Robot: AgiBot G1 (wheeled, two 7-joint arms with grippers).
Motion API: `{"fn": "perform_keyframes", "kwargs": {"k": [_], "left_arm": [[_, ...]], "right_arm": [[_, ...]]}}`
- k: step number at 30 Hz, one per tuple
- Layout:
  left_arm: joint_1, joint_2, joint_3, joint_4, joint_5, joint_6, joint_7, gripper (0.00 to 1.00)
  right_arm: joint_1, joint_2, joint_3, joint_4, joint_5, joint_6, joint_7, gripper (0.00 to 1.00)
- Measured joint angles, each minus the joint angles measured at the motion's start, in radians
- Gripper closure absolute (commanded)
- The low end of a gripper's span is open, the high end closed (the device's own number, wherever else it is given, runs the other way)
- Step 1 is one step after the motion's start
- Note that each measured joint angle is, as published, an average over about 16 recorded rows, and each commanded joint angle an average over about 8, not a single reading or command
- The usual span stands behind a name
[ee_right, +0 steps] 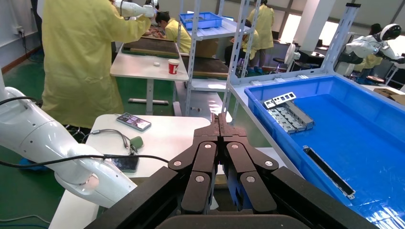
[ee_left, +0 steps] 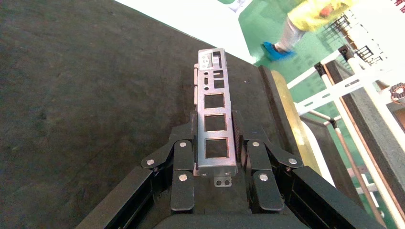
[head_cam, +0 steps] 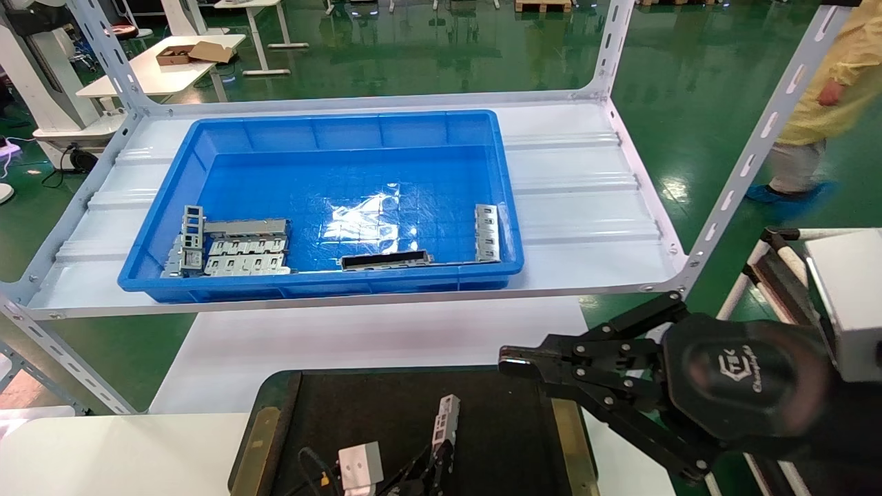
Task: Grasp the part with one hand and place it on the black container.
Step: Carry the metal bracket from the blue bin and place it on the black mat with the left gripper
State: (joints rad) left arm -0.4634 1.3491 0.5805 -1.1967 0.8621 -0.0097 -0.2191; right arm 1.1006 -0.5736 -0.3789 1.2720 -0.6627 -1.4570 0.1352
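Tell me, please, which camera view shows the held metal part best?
The left wrist view: the part fills the middle, cutouts clear, clamped by the left hand. The head view shows it small at the bottom edge; the right wrist view does not show it.

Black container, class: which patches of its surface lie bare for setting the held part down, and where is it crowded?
The black container is bare across its left half and far edge. The near middle is crowded: the left hand holds the part there. The right hand, shut and empty, hangs over the far right corner by the brass strip.

Black container [head_cam: 344, 406] surface open ahead; right tool [head_cam: 513, 362] hangs over far-right corner.
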Motion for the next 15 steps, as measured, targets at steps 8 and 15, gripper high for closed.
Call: {"fn": "perform_keyframes", "kwargs": {"k": [8,15], "left_arm": [[-0.029,0.001,0.073,0.003,-0.014,-0.086,-0.025,1.00],[-0.045,0.002,0.114,0.014,-0.010,-0.133,-0.047,1.00]], "right_arm": [[0.000,0.000,0.000,0.000,0.000,0.000,0.000,1.00],[0.000,0.000,0.000,0.000,0.000,0.000,0.000,1.00]]}}
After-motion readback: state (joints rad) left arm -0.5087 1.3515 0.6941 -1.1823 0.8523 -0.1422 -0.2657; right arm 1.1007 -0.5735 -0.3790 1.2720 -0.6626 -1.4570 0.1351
